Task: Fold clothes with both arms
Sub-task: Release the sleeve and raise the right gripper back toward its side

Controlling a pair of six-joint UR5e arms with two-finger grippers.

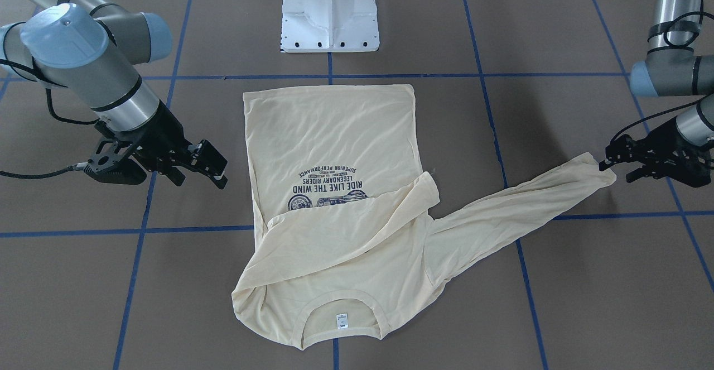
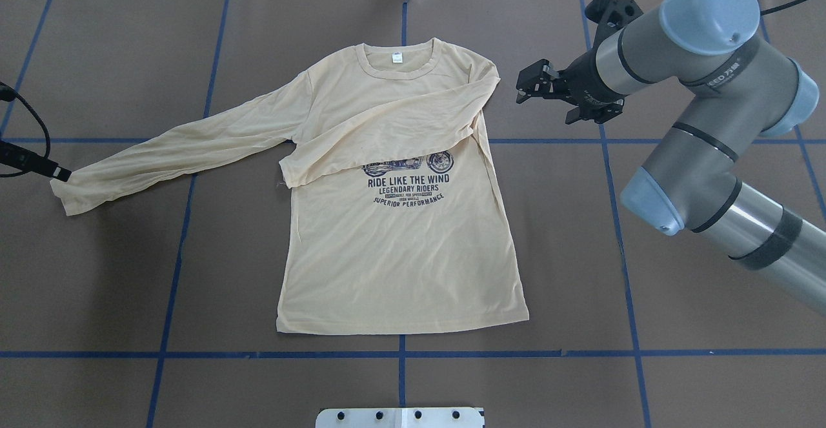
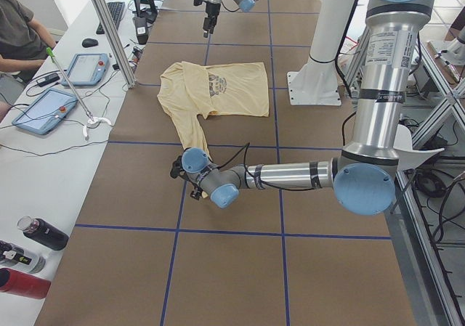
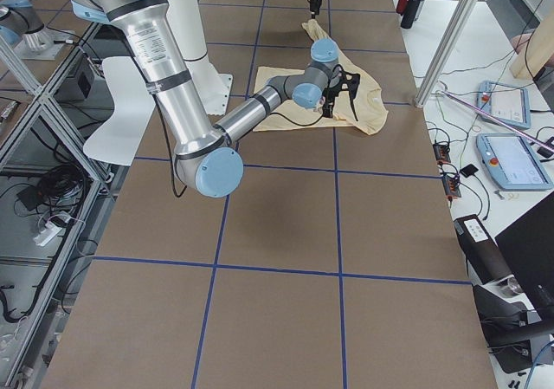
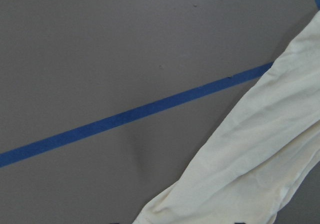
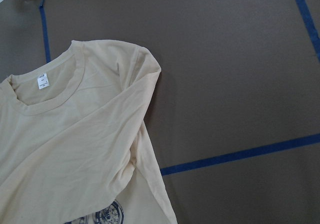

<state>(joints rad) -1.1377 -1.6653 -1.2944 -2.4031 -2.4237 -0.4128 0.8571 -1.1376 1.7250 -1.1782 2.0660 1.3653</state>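
The cream-yellow shirt (image 2: 400, 254) lies flat, print up, collar (image 2: 400, 66) at the far side. One sleeve (image 2: 387, 134) is folded across the chest. The other sleeve (image 2: 174, 150) stretches out to my left. My left gripper (image 2: 61, 173) is open at that sleeve's cuff (image 1: 599, 174); the left wrist view shows the sleeve (image 5: 260, 149) running to its bottom edge. My right gripper (image 2: 521, 84) is open and empty, hovering just right of the shirt's shoulder (image 6: 145, 69); it also shows in the front view (image 1: 203, 177).
The white pedestal base (image 1: 330, 18) stands at the robot's side of the table. Blue tape lines (image 2: 400, 354) grid the brown table top. Beyond the far edge, an operators' bench holds tablets (image 3: 73, 68) and bottles (image 3: 40, 231), behind aluminium posts (image 3: 109, 28).
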